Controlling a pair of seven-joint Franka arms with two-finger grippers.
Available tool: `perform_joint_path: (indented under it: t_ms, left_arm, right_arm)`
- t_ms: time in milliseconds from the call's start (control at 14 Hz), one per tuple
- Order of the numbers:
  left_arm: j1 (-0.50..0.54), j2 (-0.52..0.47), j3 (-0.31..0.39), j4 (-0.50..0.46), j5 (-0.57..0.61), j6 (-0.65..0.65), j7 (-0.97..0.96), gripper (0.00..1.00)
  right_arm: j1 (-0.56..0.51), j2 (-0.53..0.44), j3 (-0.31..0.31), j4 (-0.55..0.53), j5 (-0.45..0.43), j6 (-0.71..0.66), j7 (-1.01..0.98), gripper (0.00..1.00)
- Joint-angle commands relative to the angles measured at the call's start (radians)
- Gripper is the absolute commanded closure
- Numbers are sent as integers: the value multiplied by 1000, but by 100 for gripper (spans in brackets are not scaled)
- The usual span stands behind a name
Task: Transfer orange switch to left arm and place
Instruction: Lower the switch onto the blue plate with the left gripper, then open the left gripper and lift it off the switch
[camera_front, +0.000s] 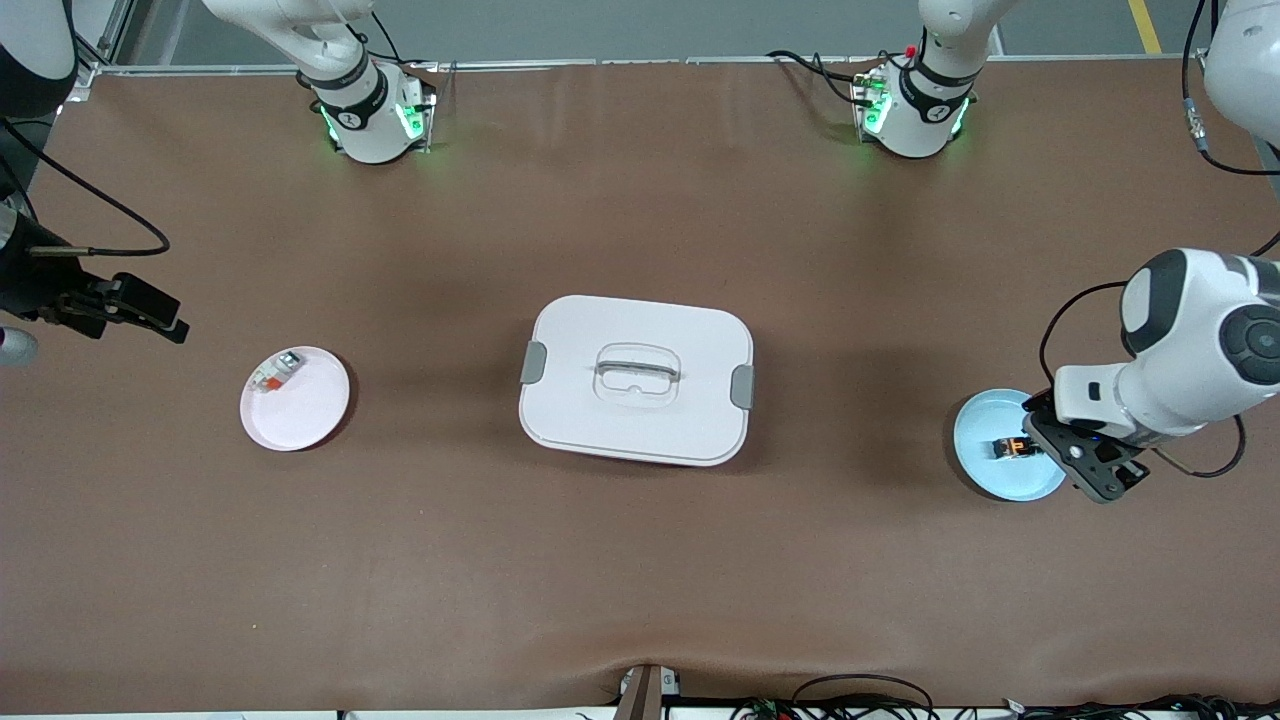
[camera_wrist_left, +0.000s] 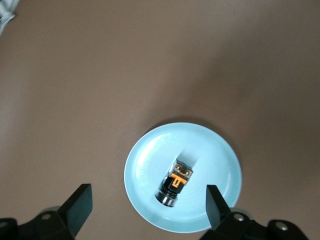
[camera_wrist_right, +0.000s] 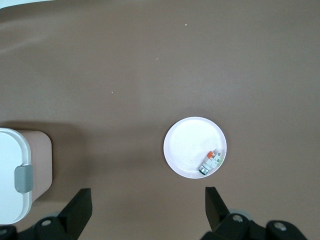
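Your left gripper (camera_wrist_left: 147, 200) has its jaws spread wide, with nothing between them, and it hangs over the blue plate (camera_wrist_left: 145, 155) near the right edge of the front view. The orange switch (camera_wrist_left: 175, 182) lies on that plate, low in the left wrist view and between the two fingers (camera_wrist_left: 80, 202), a little toward the one on the right of that frame. Its long side runs on a slant, from lower left to upper right in that frame, so you may want to turn the wrist a bit before you come down. Your left arm is much nearer to the switch than your right arm. Your right gripper (camera_wrist_right: 147, 200) is also spread wide and waits at the left edge of the front view, above the table beside the white plate (camera_front: 310, 410). That plate holds a small white and orange part (camera_front: 274, 371), not your switch. The box (camera_front: 636, 379) sits in the middle of the front view, between the two plates. Only the left wrist view shows the switch's slant clearly. Only the front view shows the whole box in your way.
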Motion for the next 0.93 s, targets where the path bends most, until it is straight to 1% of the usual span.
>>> perform_joint_path:
  t_ms: [0,143,214,357,571,643,857]
  left_arm:
    - [3,1,-66,104,-17,-144,-182,0]
    - [4,-10,-110,153,-18,-237,-333,0]
    - [4,-37,-117,159,-18,-255,-422,0]
    - [6,-63,-127,161,-35,-274,-561,0]
    - [10,-131,-129,161,-104,-290,-731,0]
    - [10,-146,-129,163,-118,-319,-792,0]
    - [10,-223,-129,161,-118,-395,-892,0]
  right_arm:
    - [-47,-1,39,15,-3,-15,-3,0]
    - [-114,-1,112,15,-5,-15,-4,0]
    - [-130,-1,132,15,-5,-15,-4,0]
    - [-116,0,133,12,-14,-6,-4,0]
    - [-112,-3,131,12,-17,-9,4,0]
    - [-106,-3,128,14,-19,-12,5,0]
    - [-106,0,128,20,-19,-14,5,0]
